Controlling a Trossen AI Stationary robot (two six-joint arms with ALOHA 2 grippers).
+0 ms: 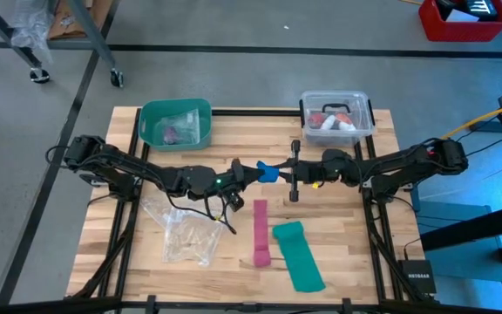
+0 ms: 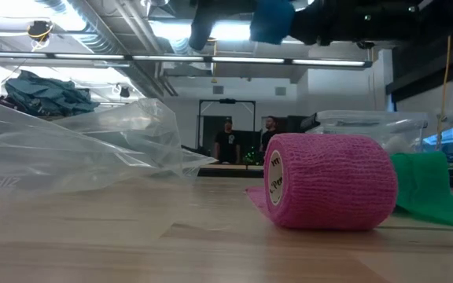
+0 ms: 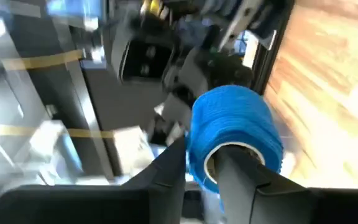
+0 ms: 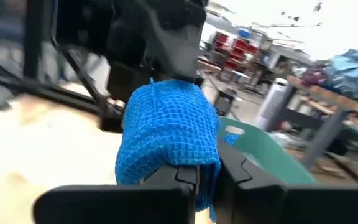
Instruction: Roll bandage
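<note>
**Blue bandage roll held between both grippers above the surface**

The bright blue stretchy fabric bandage (image 1: 268, 172), wound into a compact roll, is raised above the pale wooden slatted surface (image 1: 146, 270), between the two dark arms and beyond the far end of the pink narrow fabric strip (image 1: 261, 232).

Left gripper (image 1: 249, 169): it meets the bandage from the left side. In the left wrist view one finger (image 3: 241, 180) passes into the roll's hollow core and the other lies against its outer wrap; the fingers stand slightly apart on the roll's wall.

Right gripper (image 1: 284, 172): it meets the bandage from the right side. In the right wrist view its fingers (image 4: 179, 177) are pressed nearly together, clamped on the blue fabric at the roll's edge.

Other items relative to the bandage:
- Wide teal-green fabric strip (image 1: 300, 255): nearer the front edge, just beside the pink strip.
- Clear crumpled plastic bag (image 1: 181, 228): front left.
- Green plastic bin (image 1: 175, 123): rear left.
- Clear plastic lidded container (image 1: 336, 116): rear right.
</note>
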